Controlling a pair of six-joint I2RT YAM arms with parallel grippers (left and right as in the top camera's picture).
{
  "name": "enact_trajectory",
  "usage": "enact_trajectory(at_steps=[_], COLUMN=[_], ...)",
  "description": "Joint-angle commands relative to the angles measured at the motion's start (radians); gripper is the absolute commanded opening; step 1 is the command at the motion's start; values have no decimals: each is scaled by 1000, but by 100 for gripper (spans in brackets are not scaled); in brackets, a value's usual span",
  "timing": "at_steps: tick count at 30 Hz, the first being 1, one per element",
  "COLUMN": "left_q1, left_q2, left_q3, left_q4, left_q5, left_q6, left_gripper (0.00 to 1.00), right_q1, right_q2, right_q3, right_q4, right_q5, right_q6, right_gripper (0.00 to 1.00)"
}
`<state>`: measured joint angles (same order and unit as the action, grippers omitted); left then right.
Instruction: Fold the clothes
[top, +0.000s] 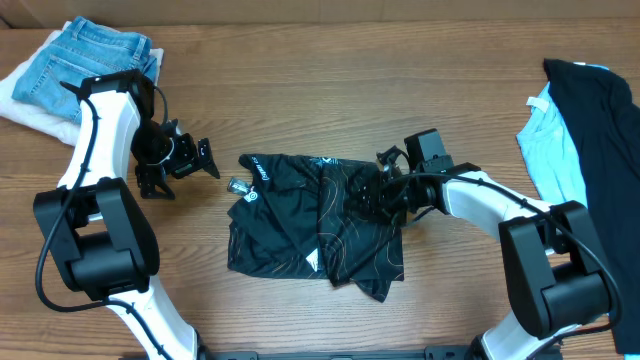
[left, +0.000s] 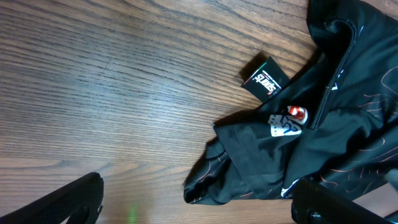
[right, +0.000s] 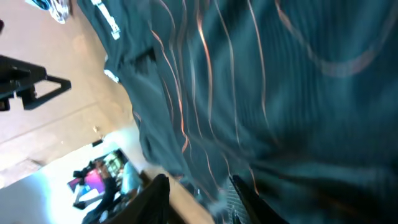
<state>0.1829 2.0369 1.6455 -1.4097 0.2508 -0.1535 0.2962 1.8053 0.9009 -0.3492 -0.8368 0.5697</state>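
Note:
The clothes are one black jersey (top: 310, 215) with thin orange lines, lying crumpled and partly folded in the middle of the table. My left gripper (top: 185, 172) hovers just left of it, open and empty. In the left wrist view its fingers (left: 68, 202) sit wide apart, with a sleeve hem of the jersey (left: 323, 124) and a black hang tag (left: 266, 79) ahead. My right gripper (top: 370, 195) is over the jersey's right half. Its fingers (right: 155, 196) stand apart over its fabric.
Blue jeans (top: 90, 60) lie on a white cloth (top: 25, 100) at the back left corner. A plain black garment (top: 595, 130) and a light blue one (top: 550, 140) lie at the right edge. Bare wood surrounds the jersey.

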Motion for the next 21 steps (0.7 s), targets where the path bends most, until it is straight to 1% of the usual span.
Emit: enact_trajectory(at_steps=[1, 8, 15, 21], left_q1=[-5, -5, -5, -5], left_q2=[9, 9, 9, 9], left_q3=[12, 12, 12, 12], left_q4=[0, 1, 1, 1], left_q5=[8, 8, 8, 8], left_q6=[19, 19, 19, 19], left_gripper=[100, 100, 100, 100], right_q1=[17, 24, 24, -3], right_q2=[-15, 27, 122, 211], right_q3=[9, 8, 8, 23], right_q4=[34, 121, 257, 374], right_q5=[71, 74, 73, 79], right_q6=[33, 89, 169, 243], right_gripper=[34, 34, 33, 24])
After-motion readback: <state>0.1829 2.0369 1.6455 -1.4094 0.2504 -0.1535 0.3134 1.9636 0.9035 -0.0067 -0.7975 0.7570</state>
